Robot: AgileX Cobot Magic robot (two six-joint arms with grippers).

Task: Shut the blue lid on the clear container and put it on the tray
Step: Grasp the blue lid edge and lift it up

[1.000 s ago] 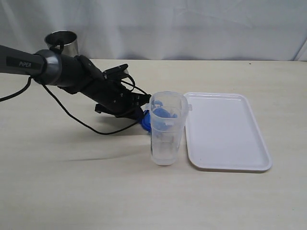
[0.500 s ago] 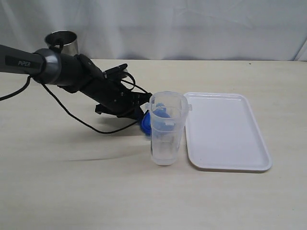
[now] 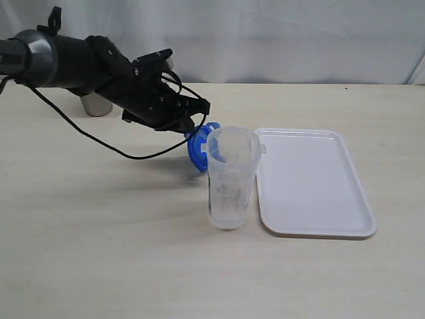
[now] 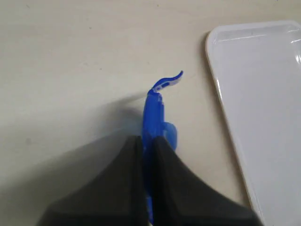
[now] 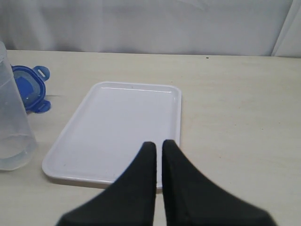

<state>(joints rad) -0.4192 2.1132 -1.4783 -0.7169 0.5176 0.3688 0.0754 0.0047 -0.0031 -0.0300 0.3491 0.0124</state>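
The left claw [image 4: 146, 140] is pinching the blue lid [image 4: 153, 110] by its edge in a narrow grip. It is holding the lid on its side, one snap flap sticking out past the fingertips. The lid is hanging off the desk [image 3: 99, 252], just beside the rim of the clear container [image 3: 231, 179]. That container is standing upright and uncovered next to the tray [image 3: 312, 183] (its faint print is too small for reading). The left arm is sloping down toward its claw, a black cable looping beneath, partly hiding a steel cup [image 3: 98, 105]. The right claw [image 5: 157, 143] is hovering pressed together, gripping nothing, facing the tray
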